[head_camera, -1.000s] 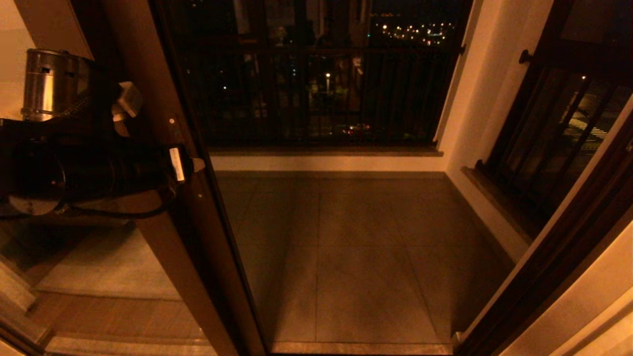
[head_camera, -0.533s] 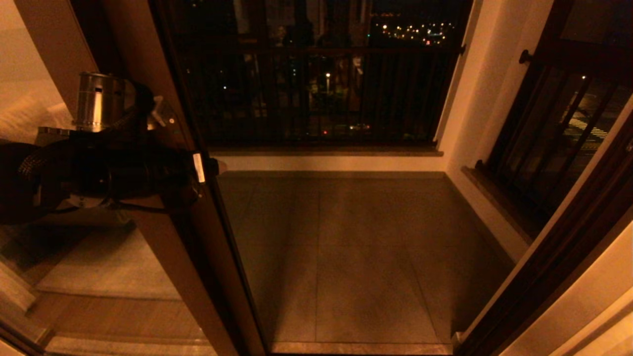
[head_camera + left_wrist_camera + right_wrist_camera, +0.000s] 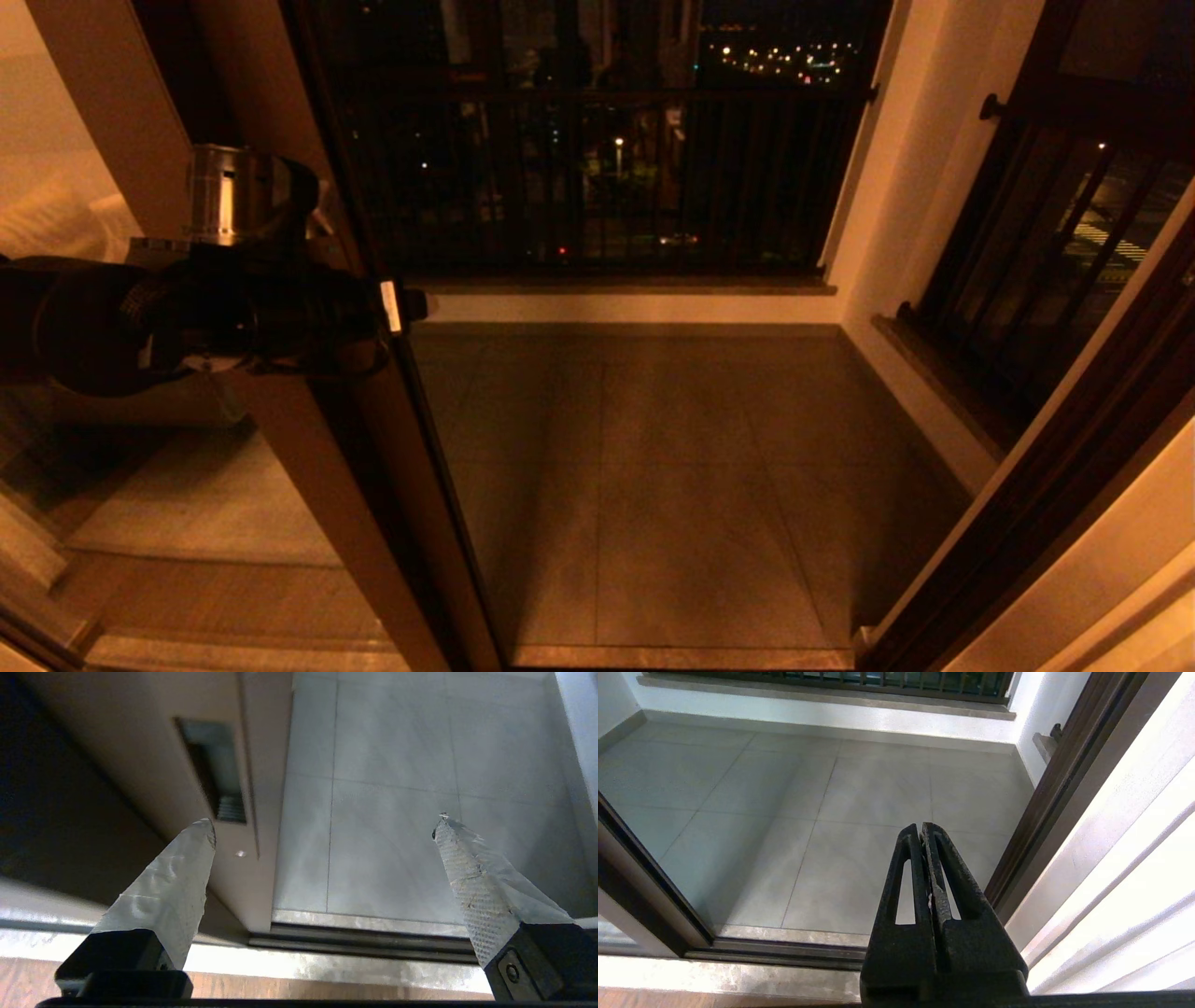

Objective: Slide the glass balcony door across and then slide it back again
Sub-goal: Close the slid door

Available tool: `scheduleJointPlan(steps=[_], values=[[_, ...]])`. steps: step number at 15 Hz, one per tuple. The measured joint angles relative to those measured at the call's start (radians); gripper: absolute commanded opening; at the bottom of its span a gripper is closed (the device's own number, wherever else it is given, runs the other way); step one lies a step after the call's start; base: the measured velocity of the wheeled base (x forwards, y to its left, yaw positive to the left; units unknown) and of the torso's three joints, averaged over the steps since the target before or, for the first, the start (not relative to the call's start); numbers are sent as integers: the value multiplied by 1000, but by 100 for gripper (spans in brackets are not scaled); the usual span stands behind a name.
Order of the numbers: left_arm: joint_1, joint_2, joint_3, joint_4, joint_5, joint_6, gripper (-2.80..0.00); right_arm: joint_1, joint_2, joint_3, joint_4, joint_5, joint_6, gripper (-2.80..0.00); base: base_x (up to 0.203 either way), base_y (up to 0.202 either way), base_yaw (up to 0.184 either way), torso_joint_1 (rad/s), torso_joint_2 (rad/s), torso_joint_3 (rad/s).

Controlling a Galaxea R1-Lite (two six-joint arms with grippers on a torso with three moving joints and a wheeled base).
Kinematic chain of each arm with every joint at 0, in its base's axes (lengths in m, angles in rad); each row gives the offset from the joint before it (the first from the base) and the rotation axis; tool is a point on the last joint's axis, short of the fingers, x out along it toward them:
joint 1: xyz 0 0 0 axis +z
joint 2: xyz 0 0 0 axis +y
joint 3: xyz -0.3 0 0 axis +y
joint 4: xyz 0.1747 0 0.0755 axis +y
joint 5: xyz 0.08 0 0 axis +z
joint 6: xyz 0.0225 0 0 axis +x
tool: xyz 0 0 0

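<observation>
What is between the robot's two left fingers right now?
Nothing is held. In the left wrist view the left gripper stands wide open; between its fingers show only the door's edge and balcony floor beyond.

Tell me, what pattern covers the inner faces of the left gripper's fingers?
A fine diamond-knurled grey texture, clearest on one finger in the left wrist view.

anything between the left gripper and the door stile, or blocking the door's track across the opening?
Nothing visible. The left gripper is open at the glass balcony door stile, one of its fingers near the recessed handle. The floor track across the opening shows no obstruction.
</observation>
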Motion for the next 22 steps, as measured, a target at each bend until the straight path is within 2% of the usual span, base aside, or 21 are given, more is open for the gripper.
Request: scheduleJointPlan(steps=[6, 9, 22], values=[[1, 25, -17, -1, -5, -2, 0, 0, 0, 0, 0, 0, 0, -280, 0, 0, 0, 0, 0, 0], [1, 7, -13, 10, -34, -3, 0, 0, 0, 0, 0, 0, 0, -280, 0, 0, 0, 0, 0, 0], [0, 15, -46, 9, -34, 10, 0, 0, 0, 0, 0, 0, 0, -280, 0, 0, 0, 0, 0, 0]])
